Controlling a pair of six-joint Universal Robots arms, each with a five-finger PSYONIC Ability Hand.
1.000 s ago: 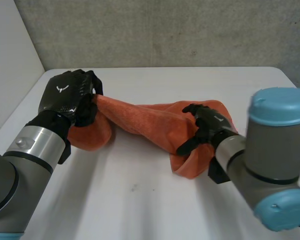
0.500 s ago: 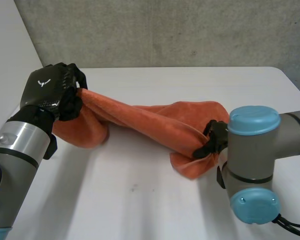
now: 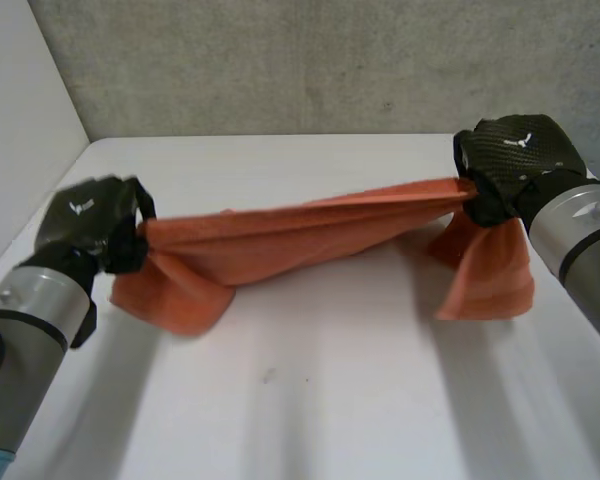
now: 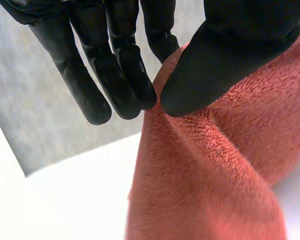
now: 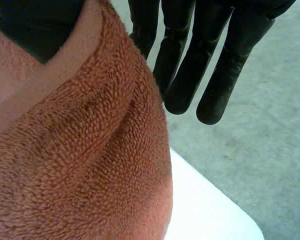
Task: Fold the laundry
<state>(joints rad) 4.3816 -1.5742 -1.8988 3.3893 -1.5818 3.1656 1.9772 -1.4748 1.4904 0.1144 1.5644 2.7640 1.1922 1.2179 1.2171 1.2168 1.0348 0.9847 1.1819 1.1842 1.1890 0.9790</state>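
An orange towel (image 3: 280, 245) is stretched as a gathered band above the middle of the white table (image 3: 310, 400), slanting up toward the table's right side. A loose flap of cloth droops from each end toward the tabletop.

Over the table's left edge, the left hand (image 3: 85, 225) holds the lower end. In the left wrist view its nearly straight fingers (image 4: 125, 75) meet the thumb at a raised fold of terry cloth, nipping the fold between their tips. The rest of the towel falls away below the palm.

Near the table's far right corner, the right hand (image 3: 515, 160) holds the higher end. In the right wrist view the towel's hemmed edge runs across the thumb and is pressed between it and the fingers (image 5: 190, 65). These reach straight past the cloth, the tips of the outer two clear of it.

Both grey forearms come in from the table's near side. A grey concrete wall (image 3: 310, 60) stands behind the table's far edge.
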